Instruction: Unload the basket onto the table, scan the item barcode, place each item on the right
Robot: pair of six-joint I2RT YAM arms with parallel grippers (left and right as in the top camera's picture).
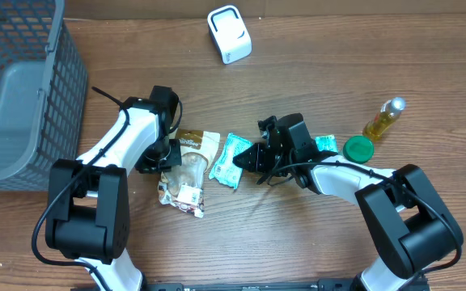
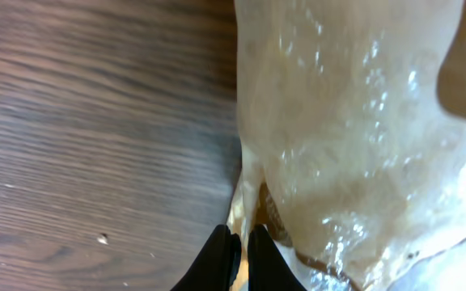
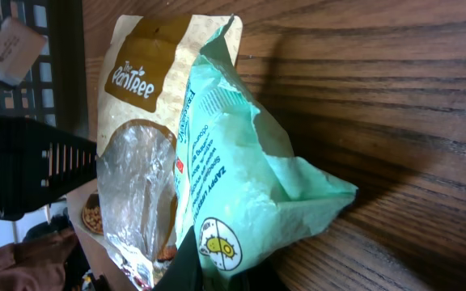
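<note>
A brown-and-white snack bag (image 1: 191, 158) with a clear window lies at the table's middle. My left gripper (image 1: 162, 158) is at its left edge. The left wrist view shows that gripper (image 2: 241, 242) shut, with a thin edge of the snack bag (image 2: 354, 121) pinched between its tips. A mint-green packet (image 1: 229, 159) lies against the bag's right side, and my right gripper (image 1: 250, 157) is shut on its right end. Seen from the right wrist, the green packet (image 3: 241, 162) fills the jaws of the right gripper (image 3: 231, 279), with the snack bag (image 3: 136, 121) behind it. A white scanner (image 1: 229, 34) stands at the far edge.
A grey mesh basket (image 1: 23, 89) takes up the far left corner. At the right stand a yellow oil bottle (image 1: 384, 119) and a green lid (image 1: 359, 147), with a second teal packet (image 1: 326, 143) beside the right arm.
</note>
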